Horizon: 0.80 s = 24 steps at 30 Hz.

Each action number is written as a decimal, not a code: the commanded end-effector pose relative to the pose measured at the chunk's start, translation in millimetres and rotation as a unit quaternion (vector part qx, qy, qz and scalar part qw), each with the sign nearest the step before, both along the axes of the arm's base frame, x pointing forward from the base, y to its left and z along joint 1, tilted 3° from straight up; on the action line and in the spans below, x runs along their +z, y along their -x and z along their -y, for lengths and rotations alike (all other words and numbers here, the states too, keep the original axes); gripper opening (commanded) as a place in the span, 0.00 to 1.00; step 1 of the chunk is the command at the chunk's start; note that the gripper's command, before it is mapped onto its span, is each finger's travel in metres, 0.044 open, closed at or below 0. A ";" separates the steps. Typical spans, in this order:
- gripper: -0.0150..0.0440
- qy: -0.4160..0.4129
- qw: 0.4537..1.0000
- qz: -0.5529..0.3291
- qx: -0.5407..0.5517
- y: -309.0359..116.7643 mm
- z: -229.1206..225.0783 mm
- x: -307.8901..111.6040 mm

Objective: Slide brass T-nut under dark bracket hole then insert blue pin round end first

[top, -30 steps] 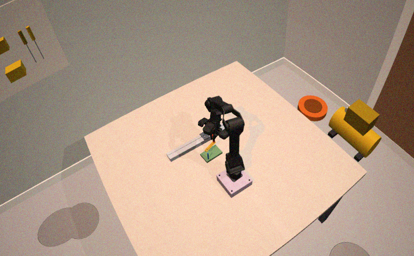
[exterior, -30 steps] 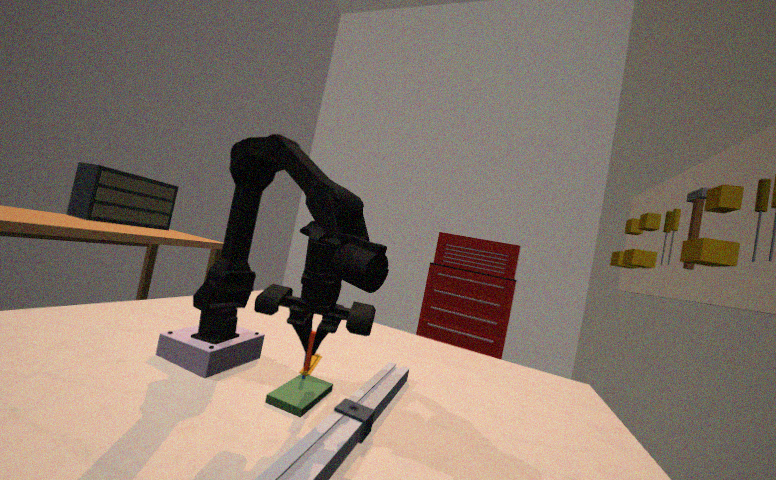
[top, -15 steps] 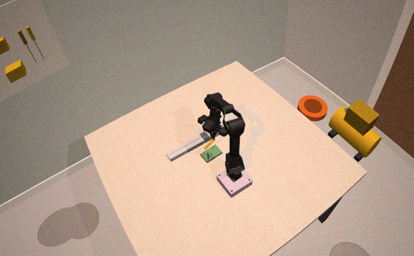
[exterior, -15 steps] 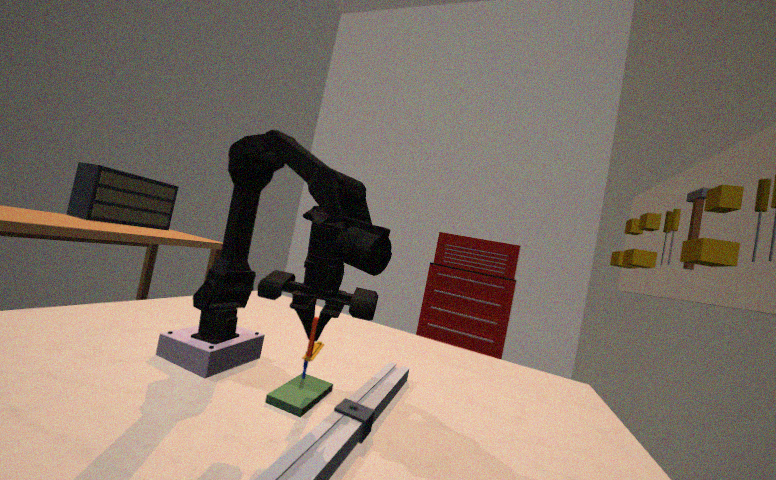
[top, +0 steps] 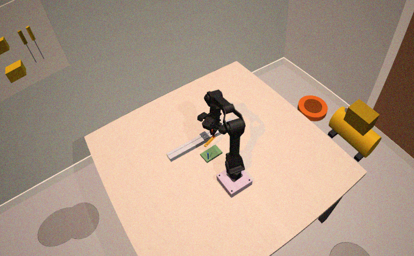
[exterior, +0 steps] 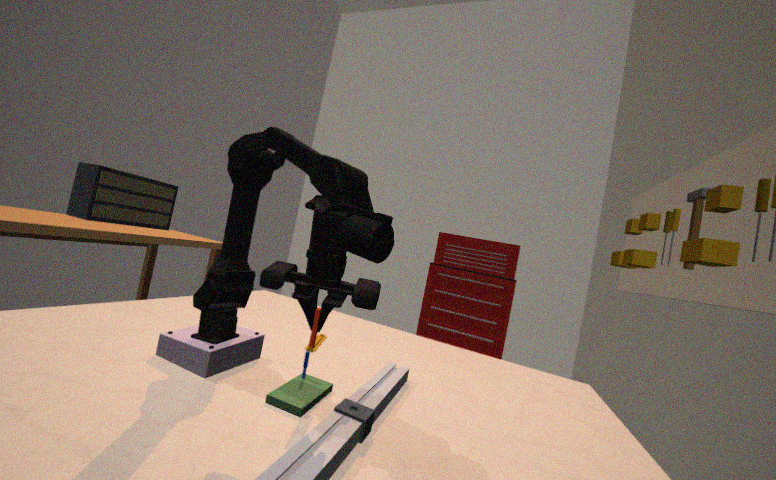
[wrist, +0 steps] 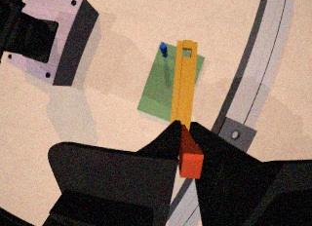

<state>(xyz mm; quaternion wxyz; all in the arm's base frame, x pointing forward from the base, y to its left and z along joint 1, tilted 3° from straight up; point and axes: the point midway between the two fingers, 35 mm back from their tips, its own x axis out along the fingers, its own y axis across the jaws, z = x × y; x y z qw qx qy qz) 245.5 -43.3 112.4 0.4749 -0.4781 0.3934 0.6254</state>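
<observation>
A: Item 1, gripper (top: 213, 135) (exterior: 316, 330) (wrist: 183, 127). State?
B: Jaws clamped on the orange handle (top: 212, 130) (exterior: 314, 336) (wrist: 191, 165). Fingers point down; handle approx. upright, slight lean, top end showing betw. the fingers.

A: Item 2, brass T-nut (top: 208, 141) (exterior: 317, 343) (wrist: 184, 85). Loc.?
B: At lower end of handle, held up above table (top: 158, 193) (exterior: 71, 356) (wrist: 122, 109). Long yellow bar w/ small opening nr. far end. Out of the slot. In wrist view it crosses in front of part of the tray.

A: Item 3, aluminum rail (top: 185, 148) (exterior: 350, 443) (wrist: 249, 80)?
B: Qty 1, on table, slot facing up. Dark bracket (top: 201, 134) (exterior: 364, 412) (wrist: 247, 138) sits across it, hole on top. Nut not under hole.

A: Item 4, blue pin (top: 208, 156) (exterior: 305, 364) (wrist: 164, 50)?
B: Qty 1, standing approx. upright in green tray (top: 216, 152) (exterior: 288, 401) (wrist: 153, 96), nr. one end. Tray lies betw. rail & arm's base (top: 235, 186) (exterior: 184, 355) (wrist: 65, 17), apart from both.

A: Misc., off table?
B: Red tool chest (exterior: 466, 303), ext. view; orange ring (top: 301, 110) on floor nr. yellow tank (top: 352, 133), top view.
</observation>
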 end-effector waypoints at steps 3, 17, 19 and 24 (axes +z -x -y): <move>0.00 0.001 1.000 0.000 -0.013 -7.4 6.4 2.5; 0.00 0.002 0.999 0.000 -0.042 -22.7 21.5 4.9; 0.00 0.003 0.999 0.000 -0.046 -24.6 23.8 5.1; 0.00 0.004 0.998 0.000 -0.055 -29.3 29.5 5.5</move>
